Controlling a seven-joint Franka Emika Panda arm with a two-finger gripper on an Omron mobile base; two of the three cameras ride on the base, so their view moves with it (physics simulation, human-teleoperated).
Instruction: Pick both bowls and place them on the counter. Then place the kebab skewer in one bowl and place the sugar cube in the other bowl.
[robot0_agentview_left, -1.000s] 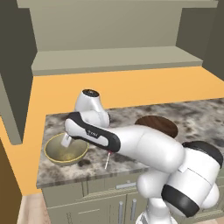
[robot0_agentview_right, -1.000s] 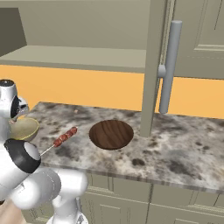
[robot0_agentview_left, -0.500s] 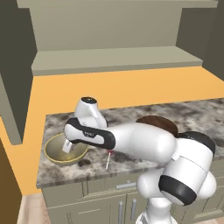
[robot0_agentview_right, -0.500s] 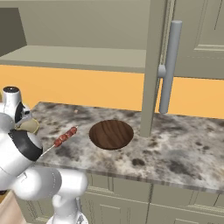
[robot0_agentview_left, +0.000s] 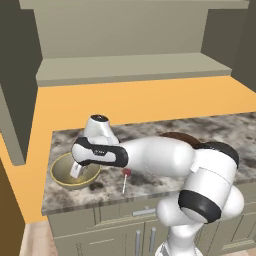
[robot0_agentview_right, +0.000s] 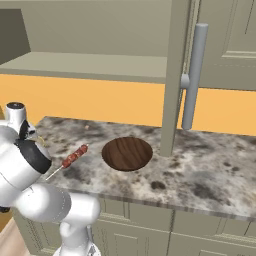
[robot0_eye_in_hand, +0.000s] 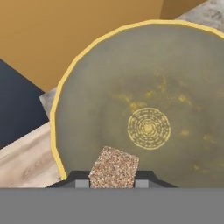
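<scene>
My gripper (robot0_eye_in_hand: 113, 181) is shut on the sugar cube (robot0_eye_in_hand: 114, 167), a speckled tan block between the two fingertips. It hangs just over the inside of the deep beige-olive bowl (robot0_eye_in_hand: 148, 109) with the yellowish rim. That bowl (robot0_agentview_left: 62, 175) stands at the left end of the counter (robot0_agentview_left: 75, 197), and the gripper (robot0_agentview_left: 76, 171) dips into it. The kebab skewer (robot0_agentview_left: 125, 176) lies on the stone right of this bowl; in the right base view the skewer (robot0_agentview_right: 72, 157) points at the wide dark brown bowl (robot0_agentview_right: 127, 153), which holds nothing.
Behind the counter (robot0_agentview_right: 200, 170) runs a plain orange surface (robot0_agentview_left: 125, 105) with an olive-grey shelf (robot0_agentview_left: 130, 67) above it. An open cabinet door with a long grey handle (robot0_agentview_right: 192, 75) rises right of the brown bowl. The counter's left edge drops off just beside the beige bowl.
The hand has sunk slightly into the beige bowl while the forearm swung higher. The cube stays gripped; skewer and brown bowl have not moved.
</scene>
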